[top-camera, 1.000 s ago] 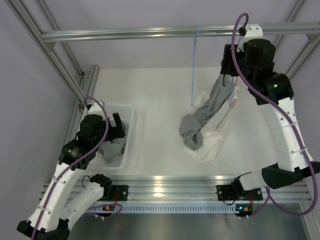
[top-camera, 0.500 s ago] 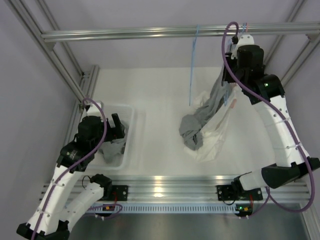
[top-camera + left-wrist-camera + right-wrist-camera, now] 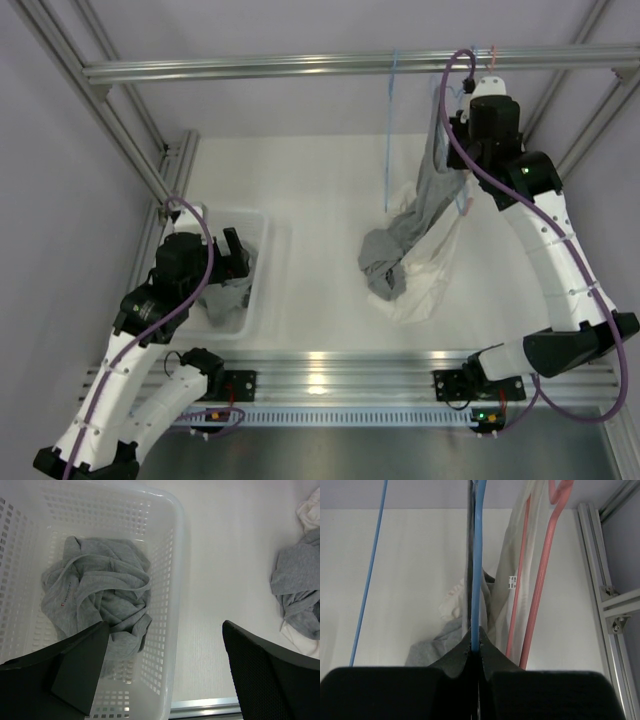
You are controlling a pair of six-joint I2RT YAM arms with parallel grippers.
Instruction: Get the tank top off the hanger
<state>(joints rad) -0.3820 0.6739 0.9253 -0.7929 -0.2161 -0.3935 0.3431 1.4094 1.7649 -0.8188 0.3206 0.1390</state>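
A grey tank top (image 3: pixel 425 205) hangs from a blue hanger (image 3: pixel 477 570) under the top rail, its lower part heaped on the table (image 3: pixel 385 262). My right gripper (image 3: pixel 449 125) is up by the rail, shut on the blue hanger's wire (image 3: pixel 476 645), with the tank top's dark strap right beside it. The grey cloth (image 3: pixel 427 652) shows below the jaws. My left gripper (image 3: pixel 165 630) is open over the rim of a white basket (image 3: pixel 175 580), holding nothing.
A white garment (image 3: pixel 430 275) on a pink hanger (image 3: pixel 540 595) hangs just right of the grey one. A second blue hanger (image 3: pixel 389 130) dangles bare from the rail (image 3: pixel 250 68). The basket (image 3: pixel 262 270) holds a crumpled grey garment (image 3: pixel 100 595). Frame posts stand at both sides.
My right gripper moved down and closed on the blue hanger's wire, pulling the grey tank top more upright. The left arm stayed still.
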